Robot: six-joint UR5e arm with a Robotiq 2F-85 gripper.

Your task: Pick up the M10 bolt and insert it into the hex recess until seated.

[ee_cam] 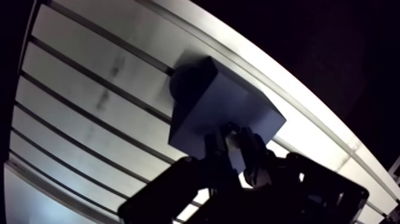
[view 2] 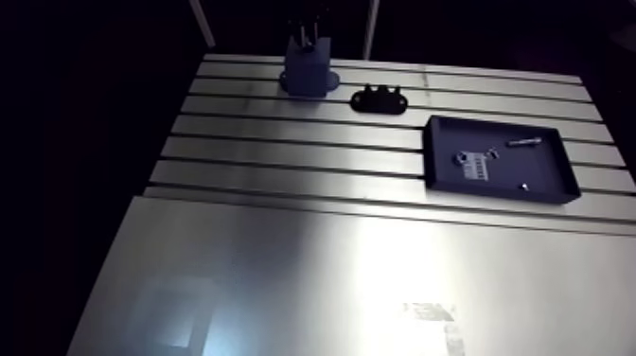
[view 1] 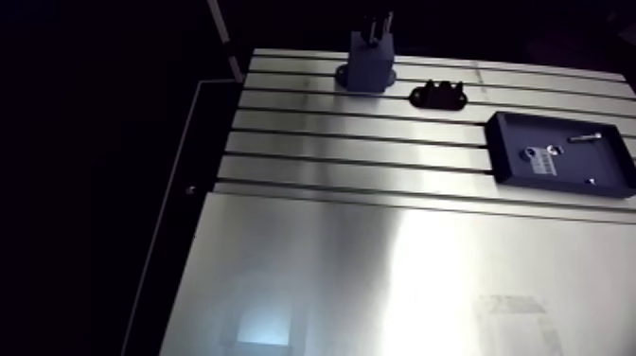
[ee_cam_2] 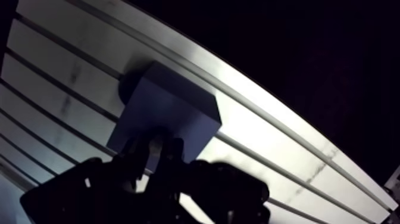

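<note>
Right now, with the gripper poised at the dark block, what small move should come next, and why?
Probably a slow, short descent straight onto the block. The gripper hangs just over its top face, with a pale piece, perhaps the bolt, at its tip. The recess is hidden, so go gently.

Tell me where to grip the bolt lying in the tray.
Grip its shank, mid-length, from straight above: the bolt lies flat on the floor of the tray, and the raised walls would likely block a sideways approach.
</note>
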